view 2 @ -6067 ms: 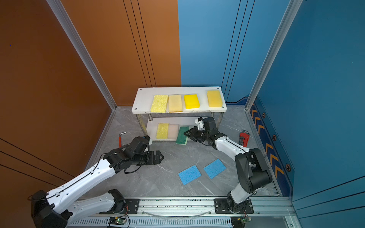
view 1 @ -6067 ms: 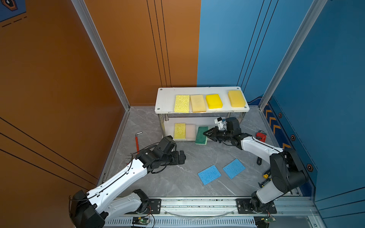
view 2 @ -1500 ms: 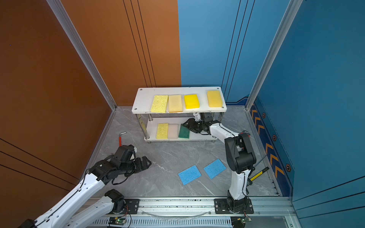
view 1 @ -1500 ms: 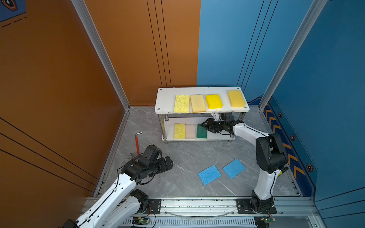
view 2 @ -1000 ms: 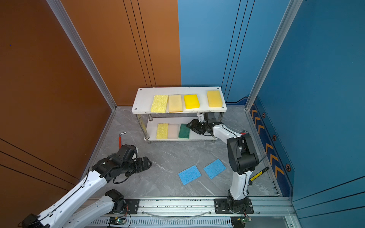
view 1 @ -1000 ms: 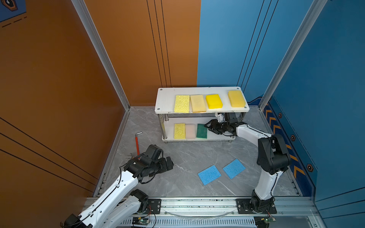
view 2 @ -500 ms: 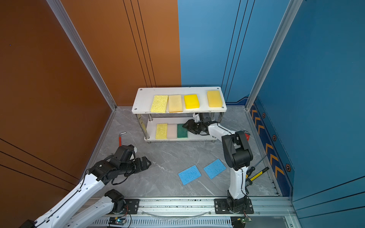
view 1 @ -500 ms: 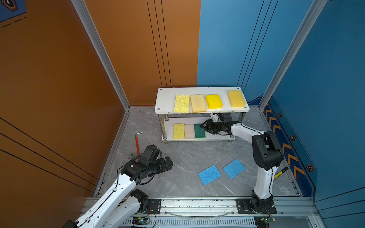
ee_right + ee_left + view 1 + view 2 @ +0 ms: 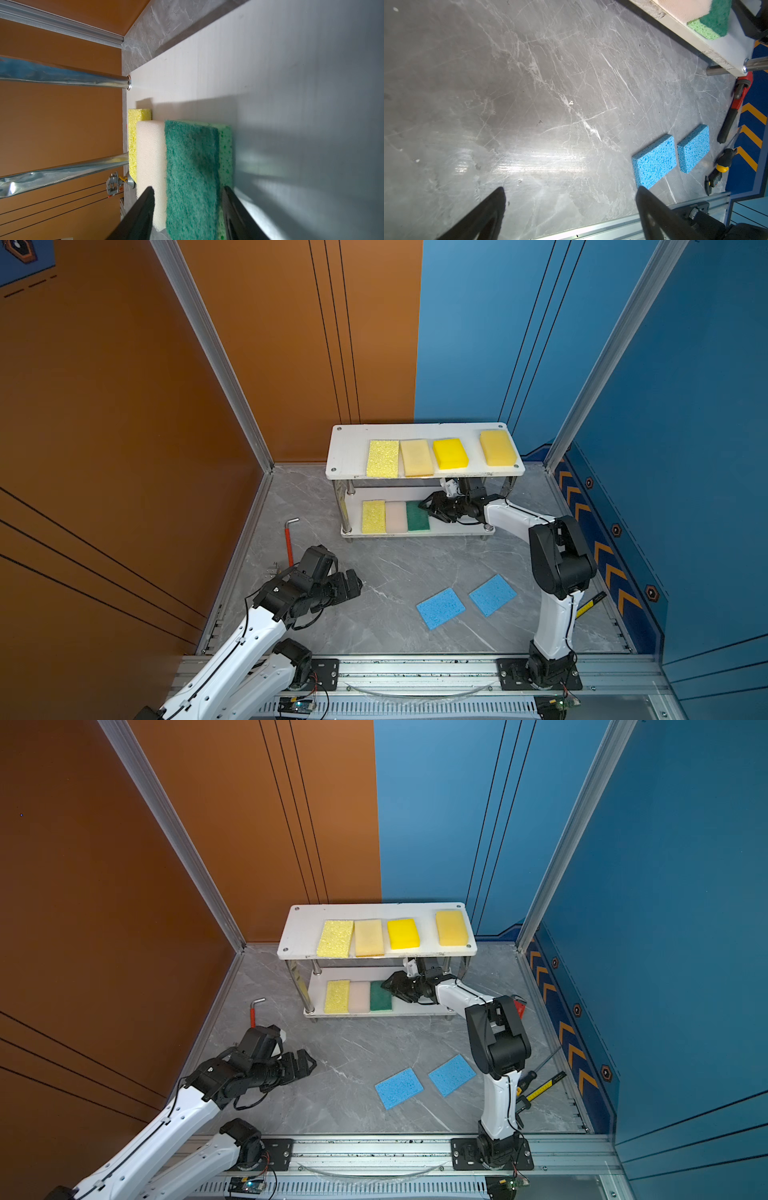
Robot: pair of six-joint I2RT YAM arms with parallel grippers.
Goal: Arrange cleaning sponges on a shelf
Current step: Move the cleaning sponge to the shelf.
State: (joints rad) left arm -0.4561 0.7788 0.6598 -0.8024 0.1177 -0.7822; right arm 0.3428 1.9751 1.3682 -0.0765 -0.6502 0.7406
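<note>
Right claw, half open, straddles green sponge; grip unclear.

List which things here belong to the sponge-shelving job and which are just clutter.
Job:
- shelf
- seven sponges on it
- two blue sponges on the floor

Clutter:
- red hex key
- red pipe wrench
- screwdriver
- yellow-and-black tool

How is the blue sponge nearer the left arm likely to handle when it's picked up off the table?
The blue sponge looks porous, so it is probably light and squashy under a grip. It lies flat, a thin slab, so it shouldn't roll or tip. The glossy table may let it slide if nudged.
</note>
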